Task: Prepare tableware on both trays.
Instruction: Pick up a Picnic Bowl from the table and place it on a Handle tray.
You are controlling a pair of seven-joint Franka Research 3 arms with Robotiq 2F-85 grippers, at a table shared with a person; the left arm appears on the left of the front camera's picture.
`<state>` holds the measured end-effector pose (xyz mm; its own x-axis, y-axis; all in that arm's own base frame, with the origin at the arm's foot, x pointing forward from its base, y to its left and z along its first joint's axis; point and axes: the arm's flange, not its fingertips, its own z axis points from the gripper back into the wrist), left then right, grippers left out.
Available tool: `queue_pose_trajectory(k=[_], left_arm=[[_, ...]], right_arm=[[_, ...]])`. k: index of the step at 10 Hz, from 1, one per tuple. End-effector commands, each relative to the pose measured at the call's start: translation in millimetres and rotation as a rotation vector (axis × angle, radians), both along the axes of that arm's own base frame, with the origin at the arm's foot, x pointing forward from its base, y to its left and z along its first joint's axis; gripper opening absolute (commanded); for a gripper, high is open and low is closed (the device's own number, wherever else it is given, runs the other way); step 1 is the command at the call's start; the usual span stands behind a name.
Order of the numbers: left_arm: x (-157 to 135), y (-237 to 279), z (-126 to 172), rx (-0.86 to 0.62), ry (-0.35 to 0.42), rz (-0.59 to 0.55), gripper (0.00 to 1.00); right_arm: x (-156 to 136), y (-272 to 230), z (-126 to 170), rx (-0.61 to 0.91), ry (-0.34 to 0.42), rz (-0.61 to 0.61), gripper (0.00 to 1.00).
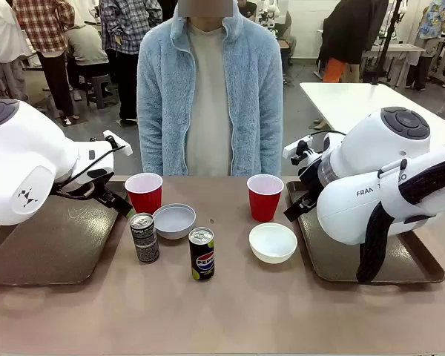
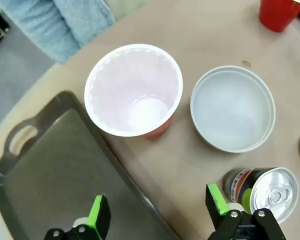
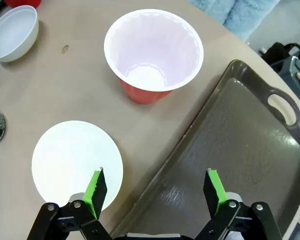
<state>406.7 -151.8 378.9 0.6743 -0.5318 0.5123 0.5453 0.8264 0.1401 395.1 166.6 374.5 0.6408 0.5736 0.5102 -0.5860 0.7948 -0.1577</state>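
Observation:
Both dark-brown trays are bare: the left tray (image 1: 44,245) and the right tray (image 1: 328,259). Between them on the table stand two red cups (image 1: 144,193) (image 1: 265,196), two white bowls (image 1: 174,220) (image 1: 273,242), a grey-patterned can (image 1: 144,237) and a black Pepsi can (image 1: 201,254). My left gripper (image 2: 157,210) hangs open over the tray rim (image 2: 55,175), just short of the left cup (image 2: 134,90), with the bowl (image 2: 233,108) and can (image 2: 267,187) beside it. My right gripper (image 3: 155,192) is open above the right bowl (image 3: 77,162) and tray edge (image 3: 240,150), near the right cup (image 3: 152,50).
A person in a light-blue fleece (image 1: 208,96) stands at the table's far edge, hands out of sight. A white table (image 1: 348,100) stands behind on the right. The brown tabletop (image 1: 230,311) stretches bare toward me.

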Motion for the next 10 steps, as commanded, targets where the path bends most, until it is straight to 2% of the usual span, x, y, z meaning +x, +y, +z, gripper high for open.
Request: queue_pose_trajectory(k=[1, 10], left_arm=[[0.7, -0.6, 3.1, -0.002, -0.007, -0.001, 1.0], [0.7, -0.6, 3.1, -0.002, -0.007, -0.001, 1.0]], right_arm=[[0.0, 0.0, 0.0, 0.0, 0.0, 0.0, 1.0], [0.0, 0.0, 0.0, 0.0, 0.0, 0.0, 1.0]])
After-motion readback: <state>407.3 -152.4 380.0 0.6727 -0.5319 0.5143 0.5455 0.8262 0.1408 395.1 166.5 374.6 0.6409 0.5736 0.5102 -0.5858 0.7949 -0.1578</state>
